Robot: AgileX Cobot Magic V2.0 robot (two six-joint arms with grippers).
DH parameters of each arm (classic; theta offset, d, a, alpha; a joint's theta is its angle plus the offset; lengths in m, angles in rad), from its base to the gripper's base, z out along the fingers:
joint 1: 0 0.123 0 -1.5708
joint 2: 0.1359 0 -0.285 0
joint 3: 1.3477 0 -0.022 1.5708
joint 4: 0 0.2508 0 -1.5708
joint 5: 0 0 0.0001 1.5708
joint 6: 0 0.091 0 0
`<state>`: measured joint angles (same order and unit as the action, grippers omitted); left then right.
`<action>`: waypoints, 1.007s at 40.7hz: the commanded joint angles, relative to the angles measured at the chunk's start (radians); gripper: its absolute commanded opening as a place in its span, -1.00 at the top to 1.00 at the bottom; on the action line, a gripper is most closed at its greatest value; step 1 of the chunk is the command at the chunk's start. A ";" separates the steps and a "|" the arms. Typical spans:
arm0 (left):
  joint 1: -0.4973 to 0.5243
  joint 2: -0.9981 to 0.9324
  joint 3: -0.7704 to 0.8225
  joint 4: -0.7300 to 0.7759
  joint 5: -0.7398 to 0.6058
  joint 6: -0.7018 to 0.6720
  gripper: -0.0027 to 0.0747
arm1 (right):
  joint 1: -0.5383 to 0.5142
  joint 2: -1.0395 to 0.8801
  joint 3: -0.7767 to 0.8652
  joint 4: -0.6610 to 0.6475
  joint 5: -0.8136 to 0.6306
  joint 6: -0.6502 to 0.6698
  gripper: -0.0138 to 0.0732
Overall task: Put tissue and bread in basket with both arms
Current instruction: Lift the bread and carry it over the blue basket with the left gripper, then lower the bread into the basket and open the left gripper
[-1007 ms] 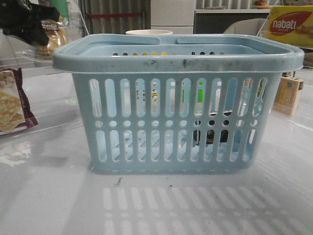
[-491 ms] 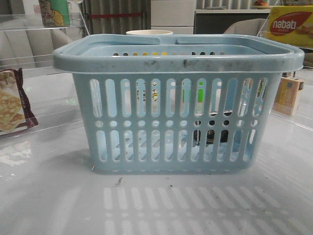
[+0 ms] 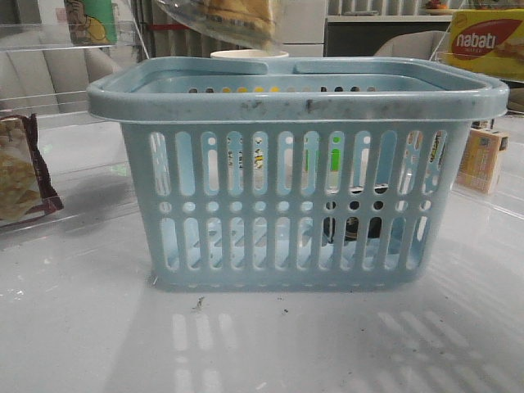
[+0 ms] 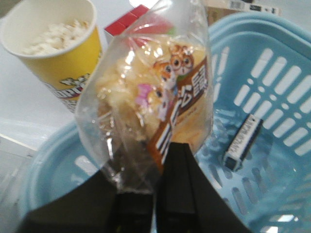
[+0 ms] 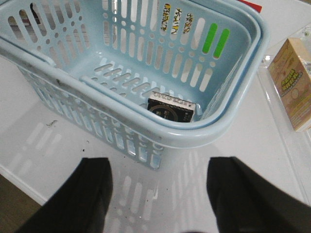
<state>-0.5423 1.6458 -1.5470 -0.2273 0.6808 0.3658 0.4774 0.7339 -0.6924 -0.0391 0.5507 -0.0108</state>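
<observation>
Front view shows the basket (image 3: 295, 172) standing upright on the white table (image 3: 74, 327), with the bread (image 3: 237, 20) hanging above its rear left rim, only the lower part of the wrapper in sight. Through the slots a dark shape low on the right side looks like the tissue (image 3: 356, 225), though the bars break it up too much to be sure from here.

From the left wrist camera, the left gripper (image 4: 153, 160) has its jaws closed on the lower edge of the bread's clear wrapper, and the bread hangs over the basket's open top. Beyond the basket rim stands a yellow popcorn cup (image 4: 60, 48). The tissue stands on its long narrow edge on the basket floor near one wall.

From the right wrist camera, the right gripper (image 5: 160, 194) is held over the table outside the basket, jaws spread wide and holding nothing. A small tan carton (image 5: 294, 82) stands on the table beside the basket.
</observation>
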 commanded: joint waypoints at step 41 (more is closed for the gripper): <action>-0.049 -0.198 0.136 -0.028 0.006 0.003 -0.16 | -0.003 -0.006 -0.028 -0.014 -0.069 -0.007 -0.53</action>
<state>-0.5848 1.5593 -1.4206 -0.2352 0.7246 0.3681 0.4774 0.7339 -0.6924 -0.0391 0.5507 -0.0108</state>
